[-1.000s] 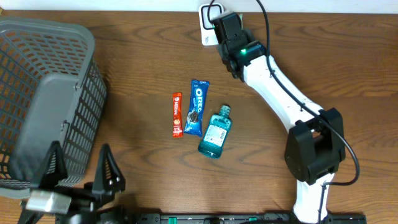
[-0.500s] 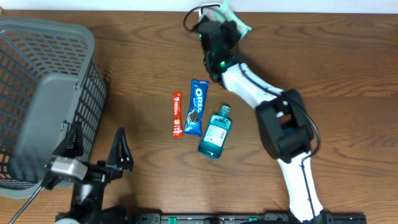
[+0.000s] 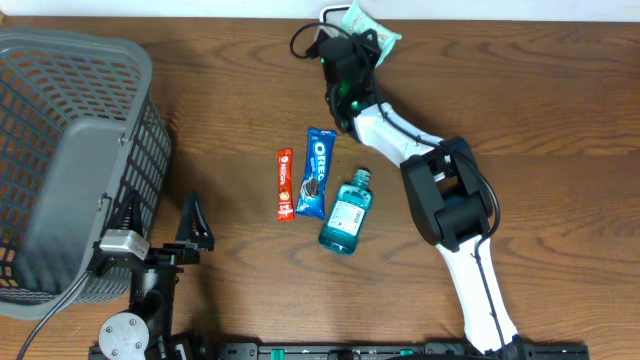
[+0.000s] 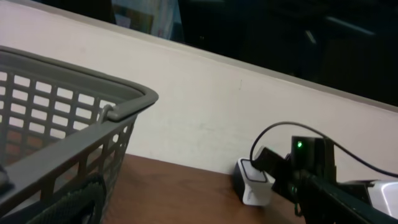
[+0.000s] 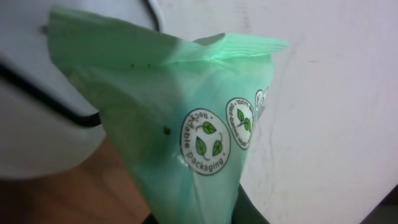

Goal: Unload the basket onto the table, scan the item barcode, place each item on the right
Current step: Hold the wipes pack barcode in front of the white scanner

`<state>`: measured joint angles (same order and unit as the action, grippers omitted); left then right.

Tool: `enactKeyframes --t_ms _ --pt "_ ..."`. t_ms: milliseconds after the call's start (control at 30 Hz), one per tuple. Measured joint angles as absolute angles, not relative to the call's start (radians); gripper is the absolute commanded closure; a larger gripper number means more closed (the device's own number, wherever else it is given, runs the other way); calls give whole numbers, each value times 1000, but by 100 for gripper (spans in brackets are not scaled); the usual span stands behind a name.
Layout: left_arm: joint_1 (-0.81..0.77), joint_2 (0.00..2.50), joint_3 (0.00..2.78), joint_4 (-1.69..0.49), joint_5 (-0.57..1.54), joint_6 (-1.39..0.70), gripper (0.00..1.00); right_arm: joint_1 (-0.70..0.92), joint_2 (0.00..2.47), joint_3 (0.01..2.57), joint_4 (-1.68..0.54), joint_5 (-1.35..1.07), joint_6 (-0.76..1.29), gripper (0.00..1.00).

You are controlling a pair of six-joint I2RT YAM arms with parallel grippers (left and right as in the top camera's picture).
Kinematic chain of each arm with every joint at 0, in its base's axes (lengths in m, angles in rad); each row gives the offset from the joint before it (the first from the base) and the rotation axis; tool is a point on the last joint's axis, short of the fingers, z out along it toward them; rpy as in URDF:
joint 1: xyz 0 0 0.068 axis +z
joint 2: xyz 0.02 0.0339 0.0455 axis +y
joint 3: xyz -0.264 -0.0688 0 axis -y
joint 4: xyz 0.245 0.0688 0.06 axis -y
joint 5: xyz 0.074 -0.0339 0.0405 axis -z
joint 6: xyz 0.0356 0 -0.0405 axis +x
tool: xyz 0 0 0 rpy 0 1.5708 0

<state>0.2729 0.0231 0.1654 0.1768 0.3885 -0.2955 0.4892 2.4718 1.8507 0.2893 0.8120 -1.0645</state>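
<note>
We are clamping the packet (image 5: 186, 124) in our right gripper (image 3: 352, 42) at twelve o'clock to face the scanner (image 4: 252, 182); left gripper (image 3: 160, 225) is idling, jaws spread.

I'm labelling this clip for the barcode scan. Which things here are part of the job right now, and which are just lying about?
In the job:
green packet, held in the right gripper
white scanner box

Lying about:
red sachet
Oreo pack
blue mouthwash bottle
grey basket
</note>
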Motion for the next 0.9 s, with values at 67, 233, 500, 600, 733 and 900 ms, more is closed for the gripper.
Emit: enactKeyframes --t_ms 67,233,500,600,733,900 --pt "273 23 162 179 387 -295 2 478 2489 1884 291 801 -1064 99" --pt "273 23 142 183 387 -295 2 468 2539 1949 277 784 -1047 99" --pt "273 23 132 181 386 -295 2 469 2566 1957 211 755 -1018 99" --pt "273 23 130 181 386 -295 2 469 2569 1957 212 754 -1019 99" --pt "273 23 129 171 386 -295 2 469 2569 1957 233 744 -1019 99" --pt "273 23 127 149 386 -295 2 469 2569 1961 265 738 -996 99"
